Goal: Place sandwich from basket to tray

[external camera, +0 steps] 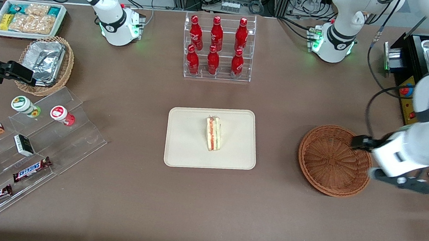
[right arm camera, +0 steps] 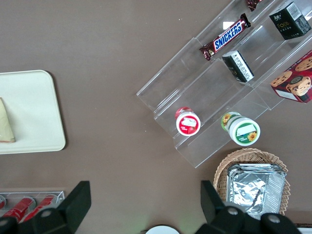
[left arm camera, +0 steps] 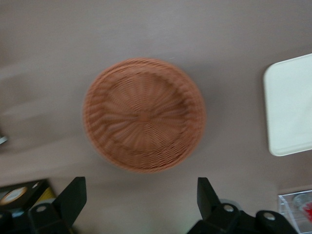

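Pincer (left arm camera: 141, 200): I am holding it above the counter (external camera: 129, 191) at the working arm's end, just past the rim of the basket (external camera: 328, 166); my two dark fingers (left arm camera: 73, 197) are standing spread wide with nothing between them.

Sandwich (external camera: 213, 133): it is lying on the tray (external camera: 187, 149), a little toward the working arm's side of the tray's middle, with its red and green filling edge showing along its length. It is well apart from my pincer.

Basket: the shallow reddish-brown wicker round is sitting on the counter with nothing in it. In my wrist view the basket (left arm camera: 144, 114) is filling the middle, with my fingers apart from its rim.

Tray: the cream rectangle is resting near the middle of the counter, beside the basket but not touching it. A corner of the tray (left arm camera: 290, 105) is showing in my wrist view.

Bottle rack (external camera: 218, 48): a clear stand of red bottles is standing farther from the front camera than the tray.

Snack steps (external camera: 33, 148): a clear stepped stand with chocolate bars and small jars is lying toward the parked arm's end.
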Action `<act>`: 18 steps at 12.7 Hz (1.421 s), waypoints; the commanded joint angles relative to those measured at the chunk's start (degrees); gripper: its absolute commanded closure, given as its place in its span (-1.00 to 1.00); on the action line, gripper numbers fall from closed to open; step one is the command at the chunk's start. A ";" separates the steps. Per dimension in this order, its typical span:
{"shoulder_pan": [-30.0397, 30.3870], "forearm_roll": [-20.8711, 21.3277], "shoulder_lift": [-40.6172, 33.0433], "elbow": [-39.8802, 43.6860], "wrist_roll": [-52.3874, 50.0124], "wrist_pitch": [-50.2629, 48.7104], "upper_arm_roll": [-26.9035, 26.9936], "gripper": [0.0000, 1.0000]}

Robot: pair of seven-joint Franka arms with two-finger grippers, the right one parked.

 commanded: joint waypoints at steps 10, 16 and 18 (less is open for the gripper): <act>3.16 1.51 -17.47 -13.12 -0.38 -3.89 0.03 -1.00; 9.21 0.81 -22.40 -15.69 -0.29 -6.44 -2.76 -1.00; 9.41 0.90 -21.44 -16.03 -0.29 -5.13 -3.04 -1.00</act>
